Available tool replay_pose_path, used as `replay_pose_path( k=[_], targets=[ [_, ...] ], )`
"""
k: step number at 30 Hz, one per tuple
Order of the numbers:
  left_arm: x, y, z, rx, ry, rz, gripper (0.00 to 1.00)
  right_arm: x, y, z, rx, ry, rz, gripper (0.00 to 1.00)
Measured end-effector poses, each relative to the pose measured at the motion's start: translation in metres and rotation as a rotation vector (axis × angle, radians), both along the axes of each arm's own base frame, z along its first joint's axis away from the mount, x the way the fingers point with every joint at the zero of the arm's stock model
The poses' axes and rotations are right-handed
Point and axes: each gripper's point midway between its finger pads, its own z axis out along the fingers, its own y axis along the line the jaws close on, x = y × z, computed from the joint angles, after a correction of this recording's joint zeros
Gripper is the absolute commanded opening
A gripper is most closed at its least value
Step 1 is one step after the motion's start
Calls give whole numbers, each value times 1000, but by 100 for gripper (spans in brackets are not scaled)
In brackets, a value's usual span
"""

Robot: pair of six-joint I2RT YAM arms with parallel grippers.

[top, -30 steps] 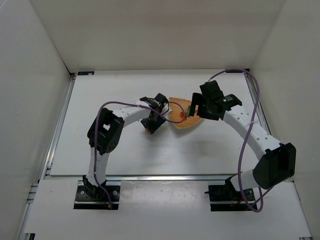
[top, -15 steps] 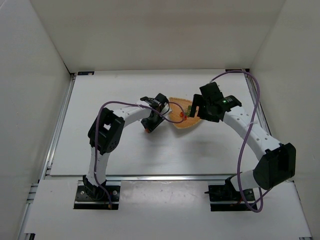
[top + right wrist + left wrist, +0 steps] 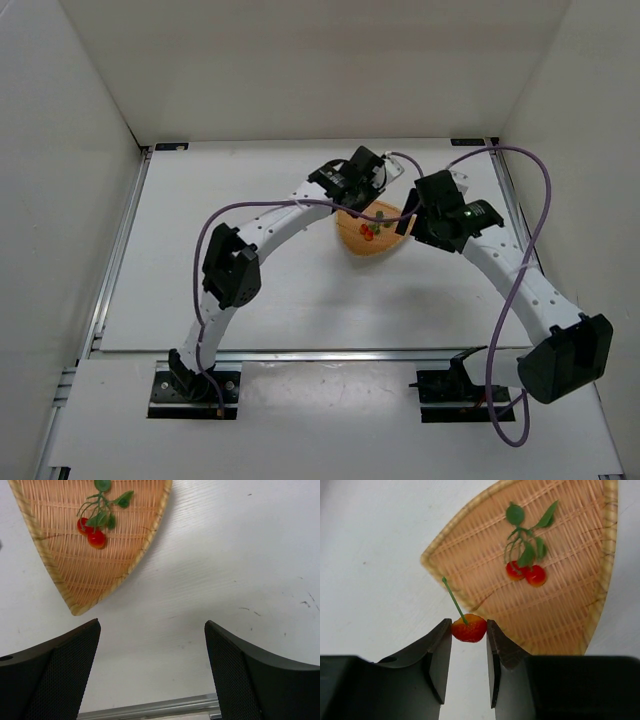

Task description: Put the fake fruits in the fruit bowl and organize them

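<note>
The fake fruits are in two places. A cherry sprig [image 3: 526, 573] with two red berries and green leaves lies inside the fruit bowl [image 3: 560, 615]. A single red fruit [image 3: 468, 630] with a thin green stem is pinched between the jaws of the left gripper [image 3: 469, 627], which is clamped on its sides. In the left wrist view that fruit lines up with the bowl's near rim, not yet over the woven floor; how high it hangs I cannot tell. The step in hand looks like carrying this fruit in. The next move likely calls for bringing it further over the bowl beside the sprig, lowering it, then letting go. The right gripper [image 3: 151, 630] hangs with its jaws wide apart and empty over the white table [image 3: 240, 555], just beside the bowl's pointed end.
</note>
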Motion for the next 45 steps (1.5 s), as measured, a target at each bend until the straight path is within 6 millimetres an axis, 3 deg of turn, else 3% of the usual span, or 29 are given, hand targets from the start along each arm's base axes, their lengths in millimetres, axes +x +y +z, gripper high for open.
replay_pose_path(
  k=[3,6,8,10,14,17,19,21,24,26,28,29,31,34,37,45],
  targets=[
    [2,-16,-31,37,19,-21,73,-7,-11,10,-7,-29,-37,89],
    [3,-17,-63,86,48,-12,92,-15,-24,23,-15,-65,-74,92],
    [5,-13,-67,100,47,5,97,-21,-31,31,-17,-90,-94,92],
    [9,-11,-59,90,21,33,97,-28,-38,38,-14,-113,-115,92],
    [17,-2,-27,70,-51,91,100,-44,-50,41,-10,-139,-147,98],
    [20,17,6,53,-116,152,100,-56,-56,33,-11,-129,-155,100],
    [15,45,25,48,-138,198,100,-64,-60,26,-11,-116,-158,100],
    [13,87,38,47,-141,268,100,-73,-63,20,-12,-102,-156,100],
    [16,187,46,51,-130,451,100,-83,-66,17,3,-102,-165,100],
    [10,267,38,66,-109,614,100,-90,-69,14,10,-101,-175,100],
    [-12,345,22,95,-65,788,100,-98,-73,9,19,-98,-188,100],
    [-29,377,11,107,-36,867,100,-102,-75,6,19,-91,-193,100],
    [-69,418,-12,120,37,974,100,-109,-78,-1,22,-85,-202,100],
    [-131,452,-44,113,153,1090,100,-116,-80,-10,29,-71,-214,100],
    [-167,466,-57,90,213,1158,100,-120,-78,-17,37,-51,-205,100],
    [-168,463,-54,-23,215,1180,100,-115,-70,-23,39,-10,-182,100]
  ],
)
